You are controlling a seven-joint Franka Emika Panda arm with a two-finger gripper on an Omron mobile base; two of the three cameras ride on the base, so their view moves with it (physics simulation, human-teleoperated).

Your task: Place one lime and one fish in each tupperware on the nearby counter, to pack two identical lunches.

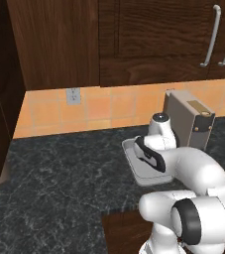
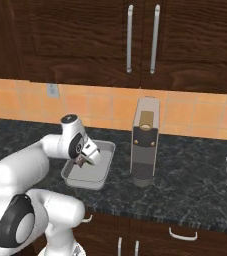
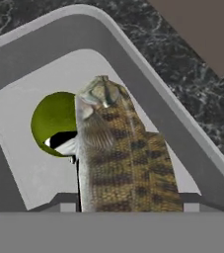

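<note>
The gripper (image 3: 128, 210) was clamped on the fish (image 3: 121, 158) above the tupperware (image 3: 148, 74) near the counter's (image 1: 59, 173) front edge; it looked slippery, best held mid-body; the lime (image 3: 54, 121) lay inside.

We find no readable text, label, brand, number or sign on anything here. The gold plate on the coffee machine carries no letters we can make out, and the wall outlet (image 1: 73, 96) on the tiles is plain. The fish (image 3: 118, 158), the lime (image 3: 54, 121) and the tupperware (image 3: 15, 64) bear no markings, and neither do the counter (image 1: 59, 173) or the cabinet doors (image 2: 85, 35)
</note>
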